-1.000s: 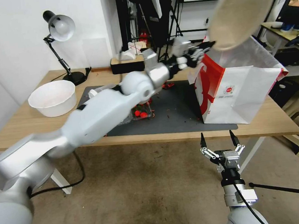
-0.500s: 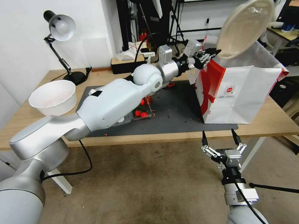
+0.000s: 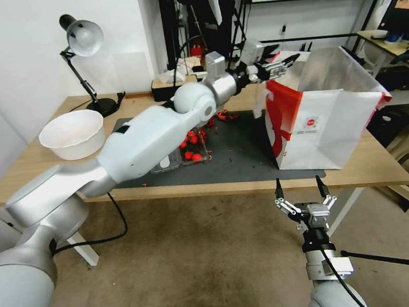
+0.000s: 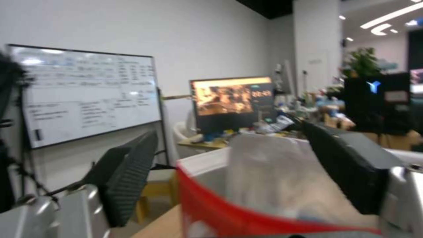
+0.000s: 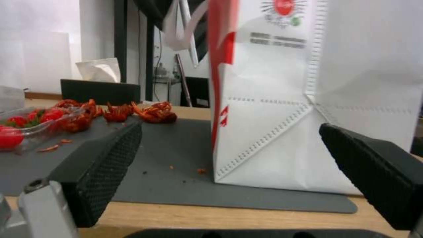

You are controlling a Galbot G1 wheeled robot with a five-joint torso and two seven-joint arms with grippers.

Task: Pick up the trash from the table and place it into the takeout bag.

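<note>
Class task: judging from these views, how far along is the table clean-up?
Done: a beige bowl is in the bag. In hand: nothing; the left gripper hangs open above the bag's mouth, and the right gripper waits open at the table's front edge. Left: red scraps, the clear tray and the white bowl.

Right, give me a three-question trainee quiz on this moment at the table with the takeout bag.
1. True or false: the left gripper grips a bowl.
2. Where does the right gripper sit? A) inside the takeout bag B) at the table's front edge, in front of the bag C) over the white bowl
3. Fill in: the bag stands on a dark grey ____.

Key: 1 false, it is open above the bag's mouth; 2 B; 3 mat.
</note>
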